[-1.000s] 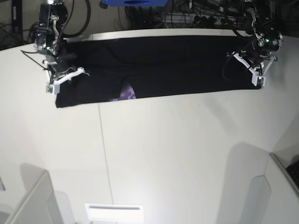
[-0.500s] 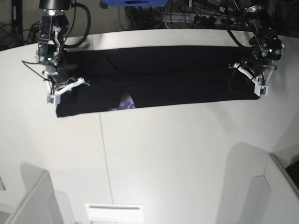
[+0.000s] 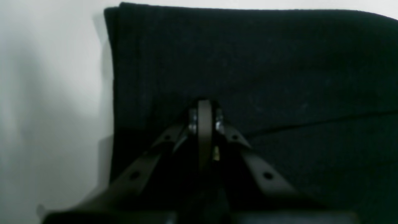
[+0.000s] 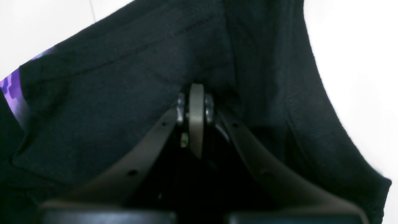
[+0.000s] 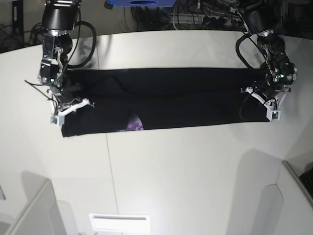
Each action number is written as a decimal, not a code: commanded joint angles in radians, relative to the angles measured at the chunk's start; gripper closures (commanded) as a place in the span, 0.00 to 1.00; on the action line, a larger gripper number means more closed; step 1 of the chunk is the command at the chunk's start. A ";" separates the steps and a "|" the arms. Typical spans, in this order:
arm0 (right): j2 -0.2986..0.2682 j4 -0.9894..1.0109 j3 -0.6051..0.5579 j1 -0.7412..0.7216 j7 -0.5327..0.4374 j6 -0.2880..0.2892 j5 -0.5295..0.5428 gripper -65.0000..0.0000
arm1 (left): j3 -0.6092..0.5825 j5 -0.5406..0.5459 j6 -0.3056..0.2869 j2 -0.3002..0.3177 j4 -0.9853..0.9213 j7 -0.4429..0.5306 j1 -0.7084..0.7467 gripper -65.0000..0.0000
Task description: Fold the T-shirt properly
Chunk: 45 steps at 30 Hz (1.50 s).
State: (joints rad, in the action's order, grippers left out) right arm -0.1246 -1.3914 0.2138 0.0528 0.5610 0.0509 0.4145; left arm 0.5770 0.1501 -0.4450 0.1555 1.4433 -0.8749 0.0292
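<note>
The black T-shirt [image 5: 171,100] lies as a long, narrow folded band across the far part of the white table [image 5: 186,166]. A small patch of purple print [image 5: 133,123] shows at its near edge, and again in the right wrist view as the print [image 4: 11,87]. My left gripper [image 5: 260,100] is at the band's right end in the base view, shut on the cloth [image 3: 248,62]; its closed tips [image 3: 204,107] pinch a fold near the shirt's edge. My right gripper [image 5: 73,102] is shut on the band's left end, its tips [image 4: 196,90] closed on bunched cloth [image 4: 124,77].
Cables and a blue box [image 5: 142,3] sit behind the table's far edge. Grey panels stand at the front left [image 5: 34,210] and front right [image 5: 293,196]. A white slotted plate [image 5: 120,223] lies at the front edge. A thin seam [image 5: 110,161] runs down the tabletop.
Both grippers have moved toward the table's front, dragging the stretched shirt band with them. Both stay shut on the cloth.
</note>
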 commanded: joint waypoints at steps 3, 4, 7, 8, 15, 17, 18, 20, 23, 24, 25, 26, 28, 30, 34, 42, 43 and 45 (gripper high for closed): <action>0.010 0.033 0.002 -0.032 0.035 -0.016 -0.029 1.00 | 0.002 -0.045 0.016 0.009 -0.031 -0.046 -0.024 1.00; 0.013 0.040 0.002 -0.038 0.035 -0.016 -0.029 1.00 | 0.002 -0.045 0.016 0.009 -0.037 -0.046 -0.031 1.00; 0.016 0.039 0.002 -0.051 0.038 -0.016 -0.030 1.00 | 0.002 -0.045 0.016 0.009 -0.028 -0.053 -0.048 1.00; 0.018 0.031 0.002 -0.051 0.040 -0.016 -0.030 1.00 | 0.002 -0.045 0.016 0.009 -0.017 -0.053 -0.048 1.00; 0.018 -0.101 0.002 -0.005 0.041 -0.012 -0.022 1.00 | 0.011 -0.037 0.016 0.009 0.173 -0.056 0.007 1.00; 0.018 -0.156 0.002 0.023 0.034 -0.009 -0.021 1.00 | 0.011 -0.036 0.013 0.008 0.224 -0.056 0.008 1.00; 0.023 -0.187 0.002 0.032 0.034 -0.007 -0.021 1.00 | 0.013 -0.036 0.013 0.006 0.247 -0.060 0.019 1.00; 0.036 -0.246 0.002 0.052 0.034 -0.003 -0.021 1.00 | 0.015 -0.034 0.012 0.006 0.293 -0.097 0.025 1.00; 0.044 -0.332 0.002 0.081 0.038 0.048 -0.021 1.00 | 0.062 0.026 0.010 0.005 0.379 -0.143 0.044 1.00; 0.044 -0.357 0.002 0.089 0.040 0.062 -0.021 1.00 | 0.090 0.075 0.010 0.005 0.405 -0.163 0.059 1.00; 0.044 -0.375 0.002 0.091 0.041 0.068 -0.021 1.00 | 0.116 0.128 0.010 0.008 0.422 -0.181 0.067 1.00; 0.044 -0.391 0.002 0.098 0.041 0.070 -0.021 1.00 | 0.140 0.177 0.010 0.009 0.431 -0.195 0.074 1.00; 0.044 -0.418 0.002 0.120 0.041 0.070 -0.021 1.00 | 0.208 0.263 0.010 0.019 0.432 -0.205 0.102 1.00; 0.044 -0.443 0.002 0.137 0.041 0.070 -0.021 1.00 | 0.249 0.319 0.010 0.043 0.429 -0.205 0.131 1.00; 0.044 -0.454 0.000 0.158 0.041 0.070 -0.021 1.00 | 0.291 0.408 0.010 0.080 0.420 -0.203 0.174 0.99; 0.044 -0.449 -0.027 0.173 0.041 0.070 -0.021 1.00 | 0.323 0.474 0.010 0.077 0.403 -0.201 0.212 0.03; 0.044 -0.449 -0.035 0.175 0.041 0.070 -0.021 1.00 | 0.323 0.474 0.010 0.077 0.377 -0.201 0.205 0.00; 0.044 -0.451 -0.050 0.180 0.041 0.070 -0.021 1.00 | 0.323 0.474 0.010 0.080 0.302 -0.172 0.194 0.00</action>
State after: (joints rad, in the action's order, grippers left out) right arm -0.0765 -1.8259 0.1619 0.2405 0.6277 0.1146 0.3897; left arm 0.8944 0.6144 -0.4347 0.2184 1.7348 -1.0698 0.2268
